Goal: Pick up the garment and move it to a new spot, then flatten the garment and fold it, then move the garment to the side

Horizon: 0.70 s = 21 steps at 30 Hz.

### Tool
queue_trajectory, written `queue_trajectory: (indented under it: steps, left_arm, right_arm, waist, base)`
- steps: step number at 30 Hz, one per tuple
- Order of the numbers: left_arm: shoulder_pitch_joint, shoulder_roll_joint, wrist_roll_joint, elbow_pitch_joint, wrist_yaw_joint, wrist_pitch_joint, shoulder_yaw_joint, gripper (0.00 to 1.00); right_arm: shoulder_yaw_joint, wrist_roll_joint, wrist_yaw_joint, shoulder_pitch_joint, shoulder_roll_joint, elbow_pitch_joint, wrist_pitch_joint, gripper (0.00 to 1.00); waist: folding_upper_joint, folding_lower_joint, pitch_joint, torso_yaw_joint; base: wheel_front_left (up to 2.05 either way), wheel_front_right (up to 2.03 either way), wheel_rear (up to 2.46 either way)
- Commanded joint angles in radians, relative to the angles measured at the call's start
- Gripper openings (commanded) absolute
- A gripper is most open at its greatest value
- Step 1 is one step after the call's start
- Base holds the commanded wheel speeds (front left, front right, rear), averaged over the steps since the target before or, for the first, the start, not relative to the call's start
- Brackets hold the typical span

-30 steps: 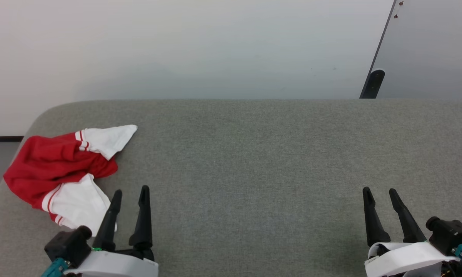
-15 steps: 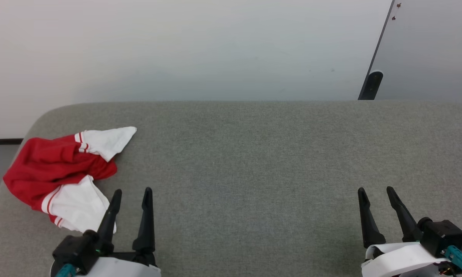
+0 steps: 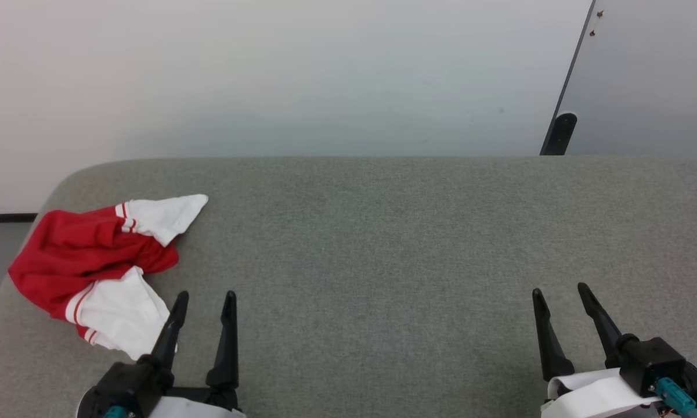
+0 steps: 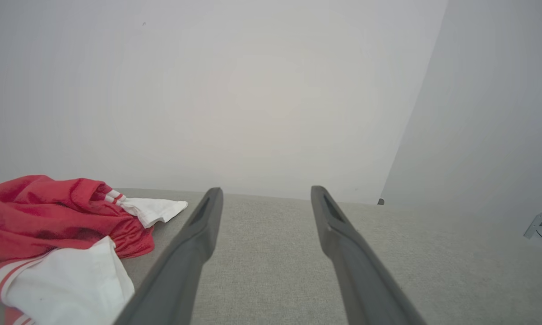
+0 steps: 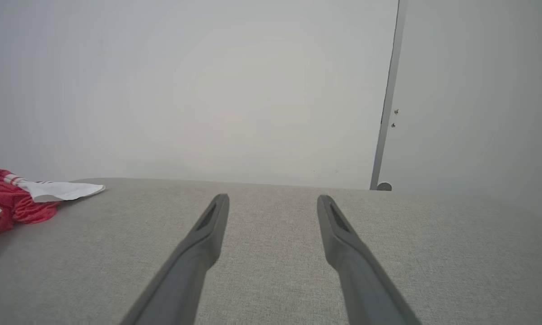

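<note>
A pale wall (image 3: 267, 75) takes up the upper half of the head view, with a grey panel (image 3: 656, 75) leaning in at the upper right behind a dark edge. Below them a grey, fabric-covered worktop (image 3: 383, 244) spans the lower half of the frame, its far left corner rounded.

The garment (image 3: 87, 255) lies crumpled at the left edge of the frame, about mid-height, on the worktop near that rounded corner. Its red body is bunched up. One white sleeve points toward the upper right and the other spreads toward the bottom, each with red-and-white stripes at the seam.

The left end effector (image 3: 206, 296) sits at the lower left with its two dark fingers spread wide apart and nothing between them. Its outer finger is just beside the lower white sleeve; whether they touch I cannot tell.

The right end effector (image 3: 560, 288) sits at the lower right, well apart from the garment, its fingers equally wide and empty.

A small dark stopper (image 3: 559, 130) marks the foot of the panel's edge.
</note>
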Motion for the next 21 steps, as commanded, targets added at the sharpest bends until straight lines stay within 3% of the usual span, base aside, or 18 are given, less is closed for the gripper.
queue_trajectory:
  steps: [1, 11, 21]
  left_arm:
    - [0.011, -0.002, 0.020, 0.002, -0.005, -0.008, 0.005, 1.00]
    - [0.003, -0.008, 0.026, 0.051, 0.010, -0.016, 0.036, 1.00]
    - [-0.004, -0.004, -0.009, 0.091, 0.047, -0.016, 0.112, 1.00]
  right_arm:
    - [0.005, -0.022, 0.000, 0.008, -0.001, -0.005, -0.009, 1.00]
    - [0.031, -0.063, 0.000, 0.017, -0.001, -0.004, -0.020, 1.00]
    - [0.106, -0.054, 0.000, 0.006, -0.001, 0.015, -0.020, 1.00]
  waist:
    - [-0.0001, 0.0000, -0.003, 0.002]
    - [-0.0001, 0.0000, -0.019, 0.052]
    - [-0.0001, 0.0000, -0.052, 0.212]
  base:
    - [0.00, 0.00, 0.00]
    - [0.00, 0.00, 0.00]
    - [0.00, 0.00, 0.00]
